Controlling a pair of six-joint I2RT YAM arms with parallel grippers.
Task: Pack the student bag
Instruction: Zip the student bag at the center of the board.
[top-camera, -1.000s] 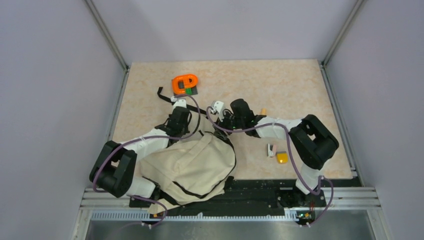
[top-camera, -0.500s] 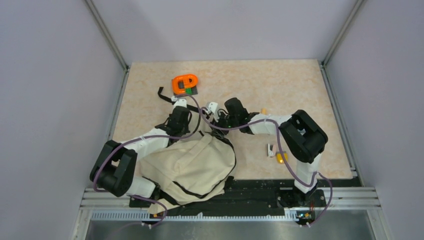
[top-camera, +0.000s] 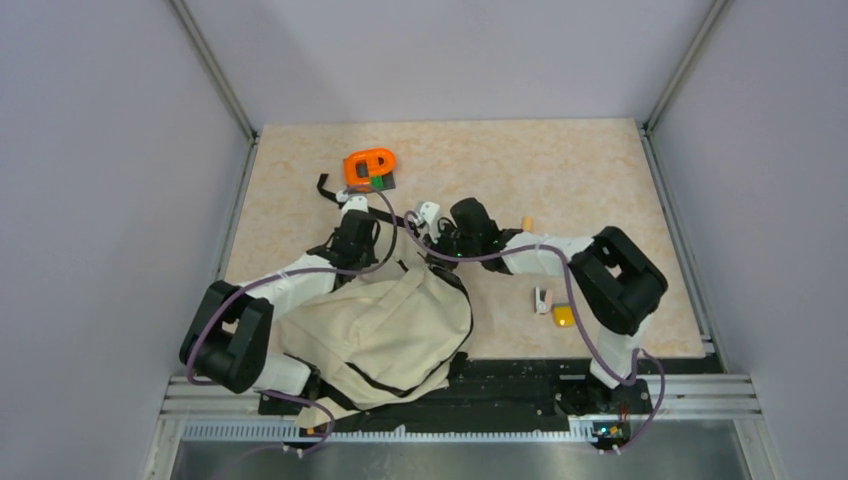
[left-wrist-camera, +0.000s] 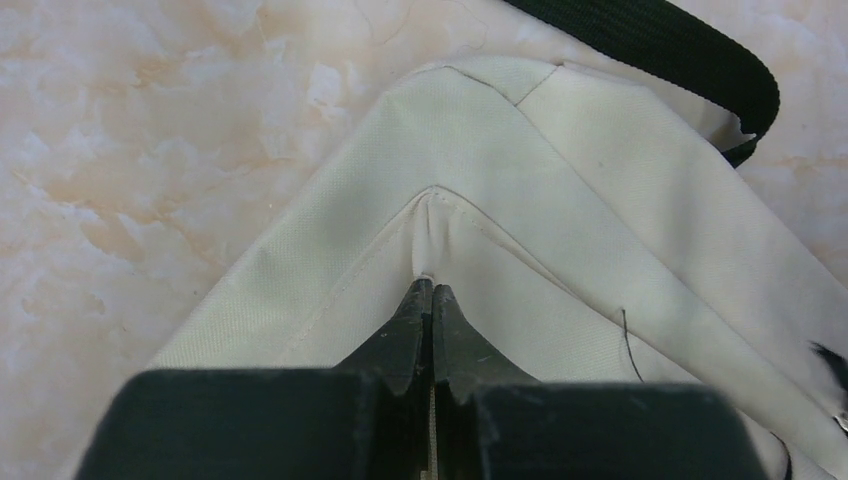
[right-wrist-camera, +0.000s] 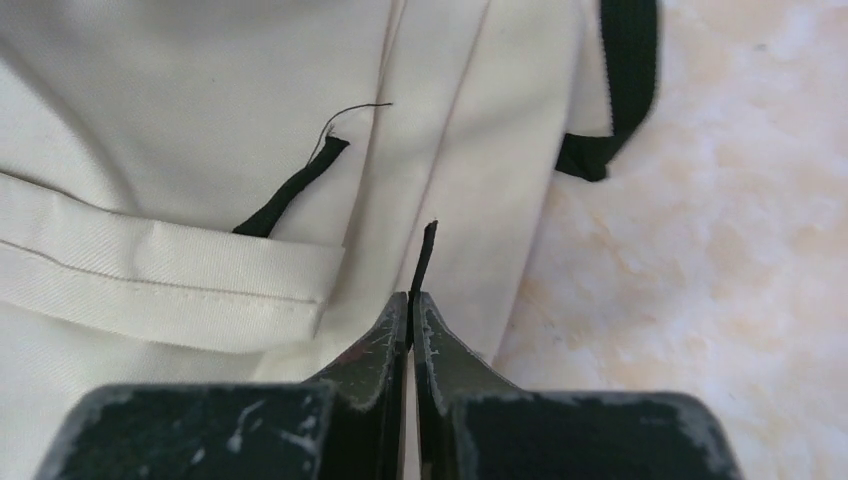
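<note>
Your left gripper (left-wrist-camera: 432, 290) has its fingers pressed together on a raised fold of cloth, right at a stitched seam corner of the large beige fabric backpack with black straps (top-camera: 380, 330). The bag lies flat on the near-left part of the beige marbled tabletop (top-camera: 560, 170), its near end hanging over the arm bases. A wide black webbing strap (left-wrist-camera: 660, 40) curves past its far edge. An orange plastic looped object (top-camera: 370, 165) sits beyond the bag, apart from it.

Your right gripper (right-wrist-camera: 412, 298) is clamped on a thin black tab (right-wrist-camera: 425, 250) sticking up from the bag's cloth. It looks like a zipper pull, though you cannot see the slider itself.

Further right, a small tan piece (top-camera: 527, 222), a small white-and-pink piece (top-camera: 542, 299) and a small yellow rounded object (top-camera: 564, 316) lie loose on the table, well apart from the bag.

Judging by both grips, you are at the opening step, and no packing shows yet. Next, keep the left pinch firm so the cloth stays taut, and draw the tab along the zipper line, not upward. A thin tab can slip out, so watch that the bag does not drag after it.
</note>
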